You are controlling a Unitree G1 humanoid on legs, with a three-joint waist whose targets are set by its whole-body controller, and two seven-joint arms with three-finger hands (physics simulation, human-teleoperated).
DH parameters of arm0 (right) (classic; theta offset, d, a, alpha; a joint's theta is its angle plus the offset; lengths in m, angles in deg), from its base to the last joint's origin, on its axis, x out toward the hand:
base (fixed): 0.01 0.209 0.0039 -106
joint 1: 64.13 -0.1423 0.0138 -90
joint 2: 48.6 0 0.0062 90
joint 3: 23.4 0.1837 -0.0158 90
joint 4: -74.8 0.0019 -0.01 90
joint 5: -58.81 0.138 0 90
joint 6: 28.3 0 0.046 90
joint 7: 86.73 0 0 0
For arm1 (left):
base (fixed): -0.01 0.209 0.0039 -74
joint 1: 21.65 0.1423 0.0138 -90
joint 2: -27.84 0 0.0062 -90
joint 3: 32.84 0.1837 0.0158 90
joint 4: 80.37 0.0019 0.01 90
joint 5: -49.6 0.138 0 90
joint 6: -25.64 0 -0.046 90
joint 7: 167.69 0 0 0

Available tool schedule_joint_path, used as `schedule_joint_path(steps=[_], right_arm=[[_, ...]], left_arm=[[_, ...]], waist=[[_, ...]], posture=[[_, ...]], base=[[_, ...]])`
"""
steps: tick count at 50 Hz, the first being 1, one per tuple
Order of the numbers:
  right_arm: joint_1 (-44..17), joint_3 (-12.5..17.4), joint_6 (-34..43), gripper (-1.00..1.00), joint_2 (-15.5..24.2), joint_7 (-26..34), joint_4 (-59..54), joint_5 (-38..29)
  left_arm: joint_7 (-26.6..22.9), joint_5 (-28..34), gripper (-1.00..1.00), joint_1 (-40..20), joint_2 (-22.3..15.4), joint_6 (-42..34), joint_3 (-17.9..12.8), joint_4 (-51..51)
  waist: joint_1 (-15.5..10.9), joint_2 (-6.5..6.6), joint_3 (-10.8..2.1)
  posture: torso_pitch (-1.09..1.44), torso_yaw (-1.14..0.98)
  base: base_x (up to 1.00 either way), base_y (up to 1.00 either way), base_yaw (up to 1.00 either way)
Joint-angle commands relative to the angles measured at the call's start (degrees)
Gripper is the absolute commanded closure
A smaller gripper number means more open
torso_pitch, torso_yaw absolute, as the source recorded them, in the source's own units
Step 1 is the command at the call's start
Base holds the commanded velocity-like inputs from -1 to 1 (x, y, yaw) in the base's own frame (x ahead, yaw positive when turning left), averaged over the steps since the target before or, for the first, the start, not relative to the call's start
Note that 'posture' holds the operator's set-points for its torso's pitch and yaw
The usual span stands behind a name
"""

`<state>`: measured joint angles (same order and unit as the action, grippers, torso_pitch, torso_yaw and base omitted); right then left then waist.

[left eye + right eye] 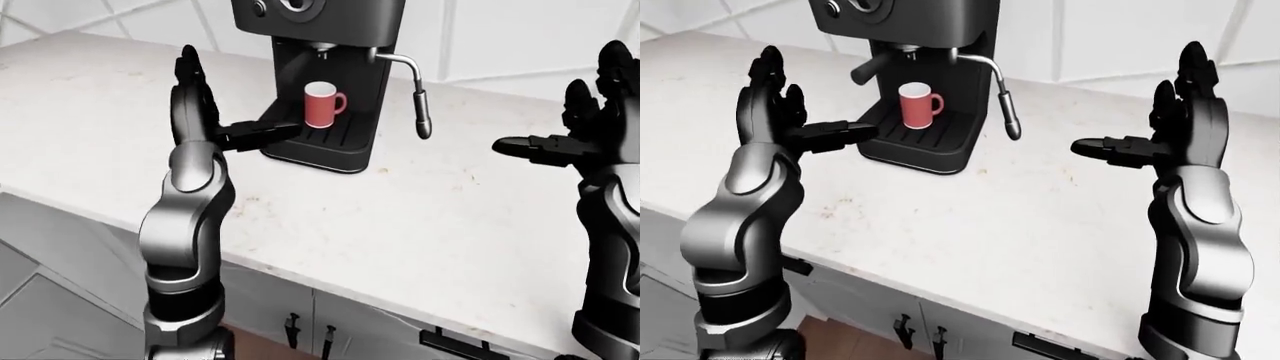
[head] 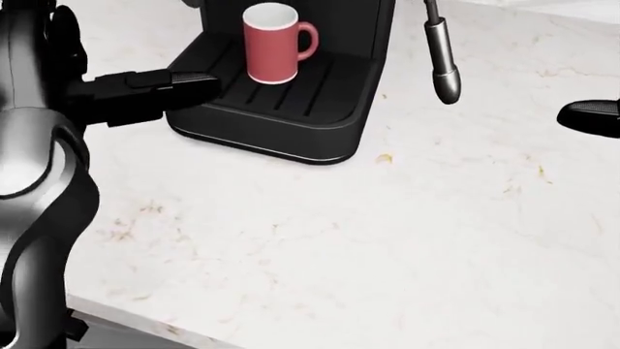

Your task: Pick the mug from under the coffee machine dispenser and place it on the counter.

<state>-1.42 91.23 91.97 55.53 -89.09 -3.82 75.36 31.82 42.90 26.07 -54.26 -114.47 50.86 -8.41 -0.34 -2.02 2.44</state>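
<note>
A red mug [image 2: 271,45] with a white inside stands upright on the drip tray [image 2: 291,116] of the black coffee machine [image 1: 322,37], under its spout. My left hand [image 1: 805,120] is raised to the left of the tray. It is open, with its fingers [image 1: 765,94] pointing up and its thumb [image 2: 155,91] stretched toward the tray's left edge, short of the mug. My right hand [image 1: 1160,131] is also open and empty. It is held up well to the right of the machine, its thumb [image 2: 591,116] pointing left.
The machine's steam wand [image 2: 442,62] hangs down to the right of the mug. White marble counter [image 2: 387,240] spreads below and to the right of the machine. Cabinet fronts with dark handles [image 1: 905,328] sit under the counter's edge. A tiled wall [image 1: 520,34] rises behind.
</note>
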Motion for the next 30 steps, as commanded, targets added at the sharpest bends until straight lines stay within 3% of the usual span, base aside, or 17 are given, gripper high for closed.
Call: schedule_joint_path(steps=[1,13,18,30], right_arm=[[-1.5,0.7,-1.8,-1.0,1.1,0.0,1.8,0.0],[-1.5,0.8,-1.9,-1.0,1.2,0.0,1.5,-0.1],[-1.7,0.9,-1.8,-1.0,1.4,0.0,1.5,0.0],[-1.6,1.0,-1.7,-1.0,1.5,-0.2,1.5,0.2]], left_arm=[[0.0,0.4,-1.0,-2.1,-0.3,1.9,0.1,-1.2],[2.2,-2.2,-1.0,-4.5,3.0,2.0,0.5,1.8],[4.7,-4.2,-1.0,-3.8,4.4,1.6,1.7,0.5],[4.4,-3.4,-1.0,-1.8,7.3,3.1,4.6,2.0]], waist=[[0.0,-0.26,-1.47],[-0.2,-0.58,-1.5],[-0.2,-0.71,-1.48],[-0.2,-0.91,-1.52]], posture=[[0.0,0.0],[0.0,0.0],[0.0,0.0],[0.0,0.0]], base=[[0.0,0.0,0.0],[0.0,0.0,0.0],[0.0,0.0,0.0],[0.0,0.0,0.0]])
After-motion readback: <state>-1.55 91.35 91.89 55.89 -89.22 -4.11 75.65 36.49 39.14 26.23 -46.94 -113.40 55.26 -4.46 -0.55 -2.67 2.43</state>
